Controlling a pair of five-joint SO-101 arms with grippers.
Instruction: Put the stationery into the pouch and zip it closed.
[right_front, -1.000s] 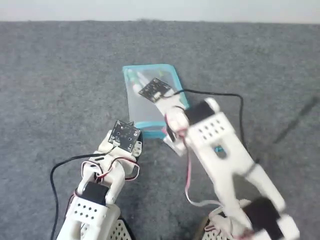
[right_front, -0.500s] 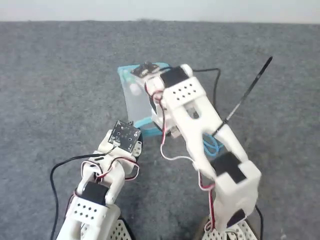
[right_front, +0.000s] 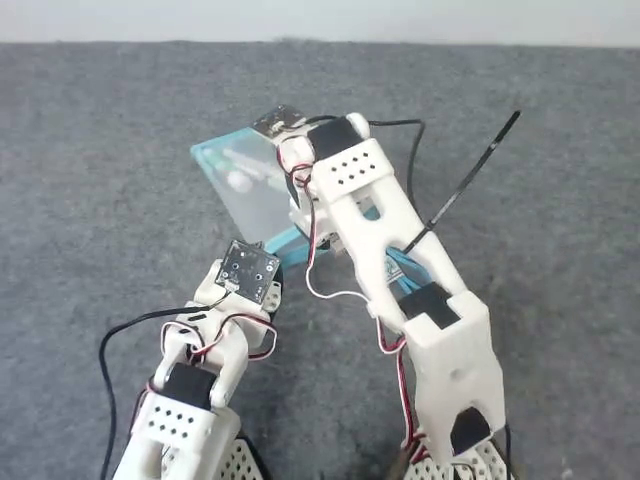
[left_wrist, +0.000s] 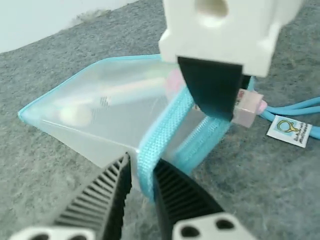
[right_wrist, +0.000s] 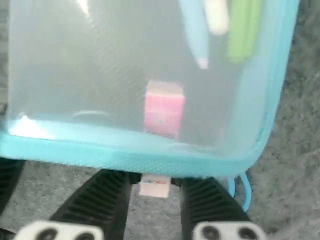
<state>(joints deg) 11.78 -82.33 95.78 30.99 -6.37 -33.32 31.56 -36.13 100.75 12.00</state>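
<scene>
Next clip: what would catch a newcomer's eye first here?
The translucent blue-edged pouch, held between the two arms at the middle of the grey table. The left hand pinches its zipper edge at one corner, the right hand holds a pink eraser at the pouch's mouth; pens lie inside.

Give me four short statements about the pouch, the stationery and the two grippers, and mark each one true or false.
1. A pink eraser is at the mouth of the pouch. True.
2. The left gripper hangs open, clear of the pouch. False: it is shut on the pouch's teal zipper edge.
3. The pens lie loose on the grey surface beside the pouch. False: they are inside the pouch, visible through its clear side.
4. The right gripper has the eraser between its fingers. True.
</scene>
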